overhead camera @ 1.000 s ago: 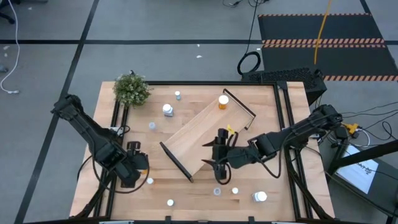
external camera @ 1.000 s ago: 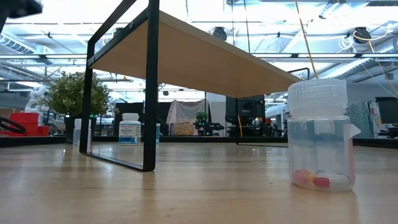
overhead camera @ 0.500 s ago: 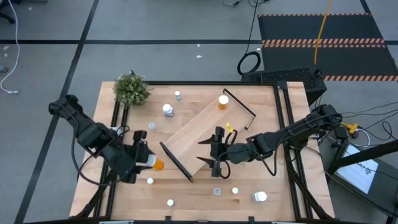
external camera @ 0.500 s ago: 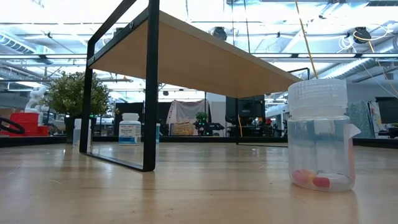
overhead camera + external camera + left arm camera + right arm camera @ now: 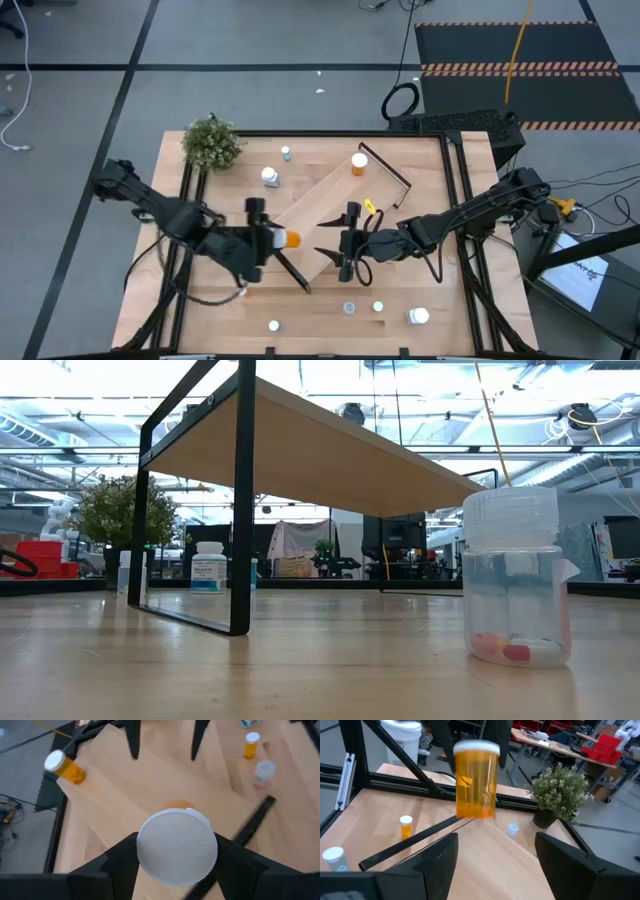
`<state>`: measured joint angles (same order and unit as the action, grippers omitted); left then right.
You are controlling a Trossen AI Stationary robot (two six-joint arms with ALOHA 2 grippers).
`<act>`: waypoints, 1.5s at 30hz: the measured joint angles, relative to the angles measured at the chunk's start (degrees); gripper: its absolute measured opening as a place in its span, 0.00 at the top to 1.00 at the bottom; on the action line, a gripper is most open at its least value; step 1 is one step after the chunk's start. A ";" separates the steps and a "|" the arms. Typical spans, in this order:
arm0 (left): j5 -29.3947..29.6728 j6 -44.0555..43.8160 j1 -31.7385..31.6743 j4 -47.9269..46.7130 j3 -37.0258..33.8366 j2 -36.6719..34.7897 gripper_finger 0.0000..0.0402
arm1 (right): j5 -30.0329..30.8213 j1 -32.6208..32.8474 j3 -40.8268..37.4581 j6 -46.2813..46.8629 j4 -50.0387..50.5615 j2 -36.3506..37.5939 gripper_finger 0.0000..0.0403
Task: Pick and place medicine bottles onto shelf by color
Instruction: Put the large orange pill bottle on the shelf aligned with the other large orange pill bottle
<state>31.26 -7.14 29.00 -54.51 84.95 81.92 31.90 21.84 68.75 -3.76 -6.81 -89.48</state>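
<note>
Carrying an orange bottle (image 5: 288,239), clamped by its white cap, the left gripper (image 5: 270,238) reaches the shelf's (image 5: 320,215) near end; right gripper (image 5: 345,243) waits, fingers apart, over the board; next: bring the bottle to the right gripper to take.

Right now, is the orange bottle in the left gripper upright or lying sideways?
Neither: tilted, cap end up. The orange bottle is held tilted in the left gripper over the shelf end, its white cap facing the wrist camera.

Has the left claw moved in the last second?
Yes. The left gripper, holding an orange bottle, has swung from the table's left edge toward the right, up to the shelf's near bracket.
</note>
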 joint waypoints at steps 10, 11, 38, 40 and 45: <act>0.87 5.03 -3.79 8.45 -0.02 7.55 0.44 | -0.45 -0.82 -0.80 3.01 0.17 -0.01 0.27; 0.90 4.84 -4.14 8.61 -0.02 8.04 0.44 | -0.46 -0.82 -0.80 3.05 0.17 -0.01 0.26; -0.17 2.47 -5.10 12.73 -0.04 9.96 0.44 | -3.49 -2.37 -0.80 -0.29 0.81 -4.32 0.34; -0.24 2.47 -5.10 12.75 -0.11 9.96 0.44 | -3.48 -2.37 -0.80 -0.36 0.83 -4.32 0.37; -0.28 2.36 -5.10 12.70 -0.42 9.94 0.44 | -3.50 -2.37 -0.80 -1.21 0.90 -4.32 0.46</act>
<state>30.98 -4.78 23.90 -41.81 84.53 91.86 28.40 19.46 67.94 -4.97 -5.90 -93.80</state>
